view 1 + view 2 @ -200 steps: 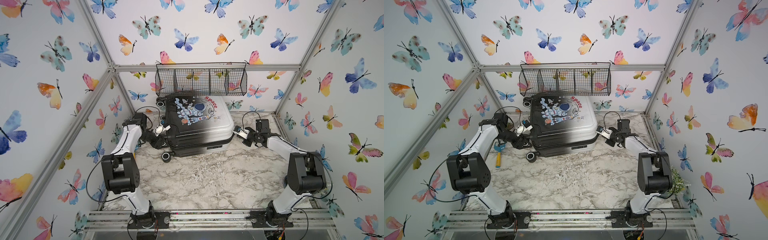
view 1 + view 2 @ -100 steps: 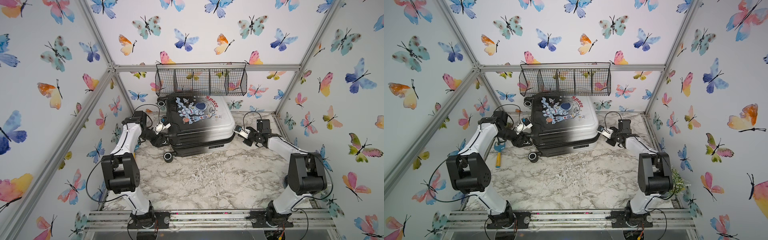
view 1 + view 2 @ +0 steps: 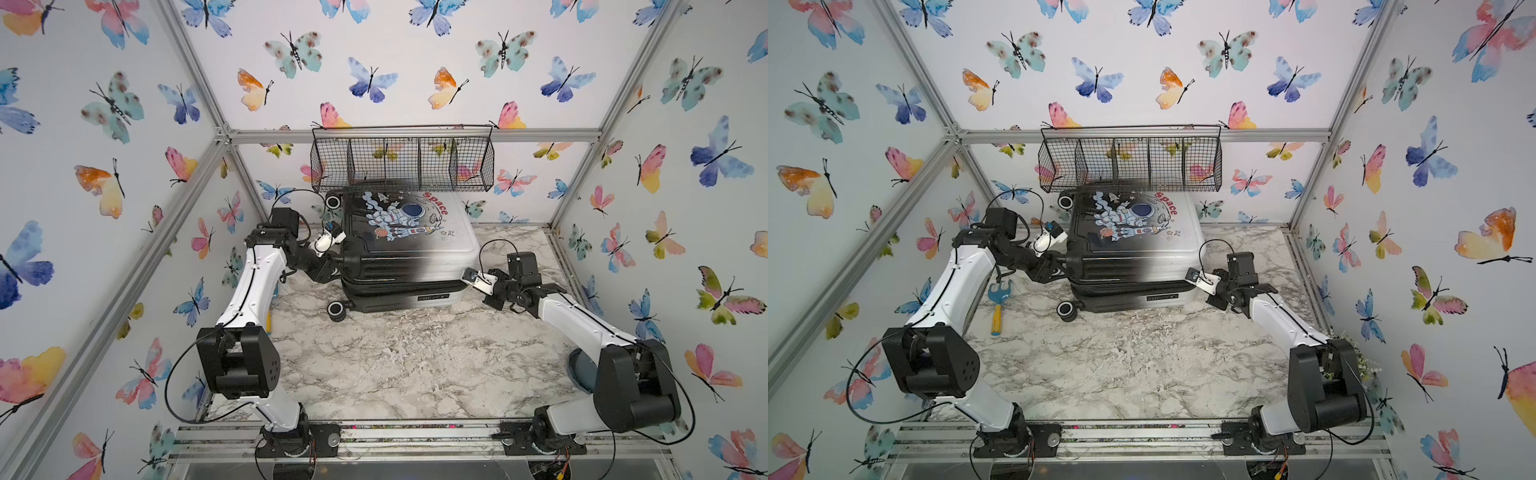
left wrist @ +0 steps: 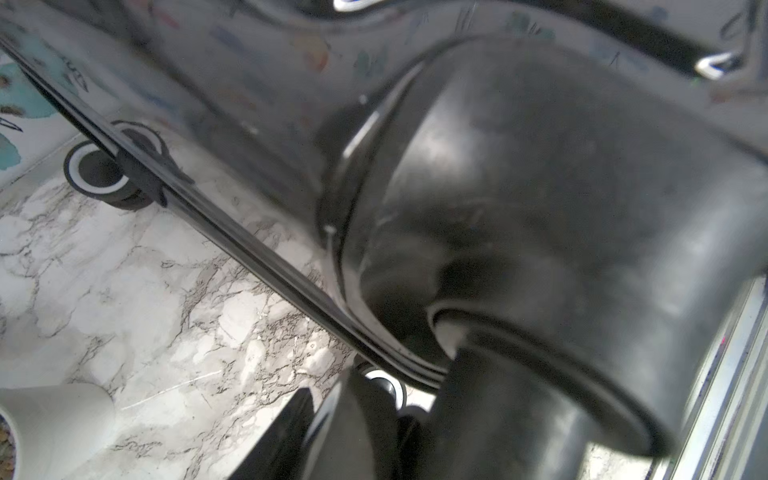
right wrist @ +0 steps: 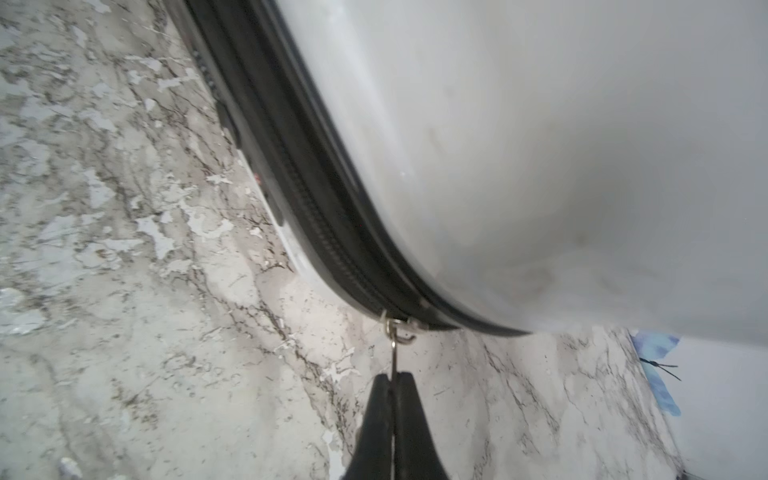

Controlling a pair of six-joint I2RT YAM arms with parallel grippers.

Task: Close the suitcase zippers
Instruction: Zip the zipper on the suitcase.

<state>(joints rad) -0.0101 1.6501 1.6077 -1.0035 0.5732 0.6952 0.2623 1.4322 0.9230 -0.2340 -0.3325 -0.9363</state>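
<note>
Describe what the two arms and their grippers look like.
The left arm and right arm match: white shell links, blocky black joint housings, looping black cables, white camera brackets at the wrists. The left gripper and right gripper are black.

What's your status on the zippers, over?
Right gripper: jaws shut on zipper pull. Left gripper at suitcase wheel end, grip unclear. Toy rake lies apart, by left arm.

We see a black wire basket [image 3: 401,160] with several compartments hanging on the back wall above a marble-patterned desk [image 3: 415,365]. A toy rake [image 3: 997,305], blue head and yellow handle, lies on the desk near the left wall. Butterfly wallpaper [image 3: 104,187] covers the walls.
</note>
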